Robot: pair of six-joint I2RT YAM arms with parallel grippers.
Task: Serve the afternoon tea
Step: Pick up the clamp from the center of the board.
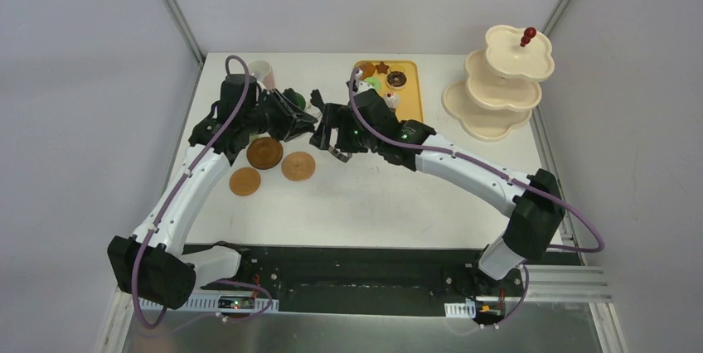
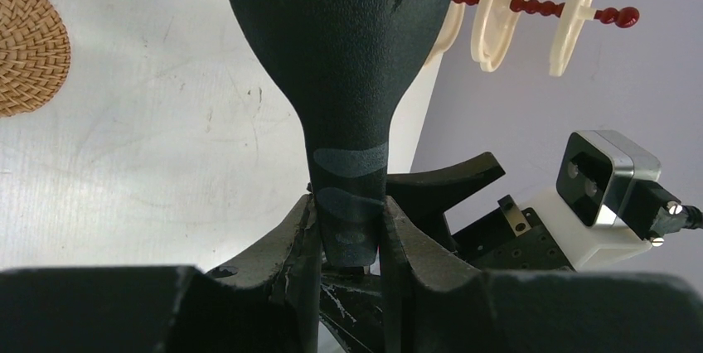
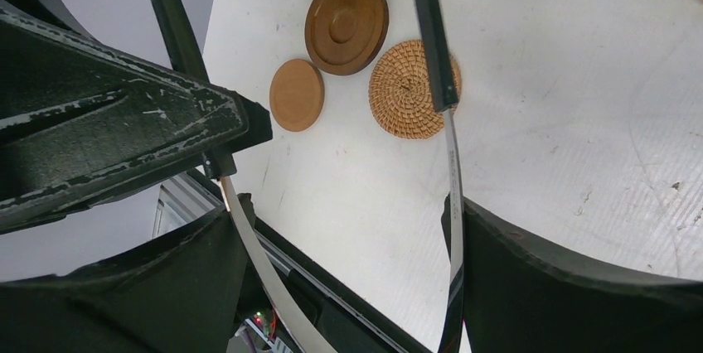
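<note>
While the scuffed white bench carries the scalloped cream stand at 2 o'clock, the left pincer pinches narrowly on the pebbled stem of the black tongs, and the right pincer is open around their steel strips. Three round coasters, ridged wood, woven and smooth, lie at 9 o'clock.

The white table has a scratched surface with some small dark marks. At its far edge, near the middle, a yellow rectangular tray lies flat. The black tongs are lifted above the table, to the left of the tray. One arm of them ends in a wide, grooved tip shaped like a spoon. The black arms continue into thin steel strips, and these stand apart from each other. Grey walls close the table on three sides, with metal posts at the two far corners.
</note>
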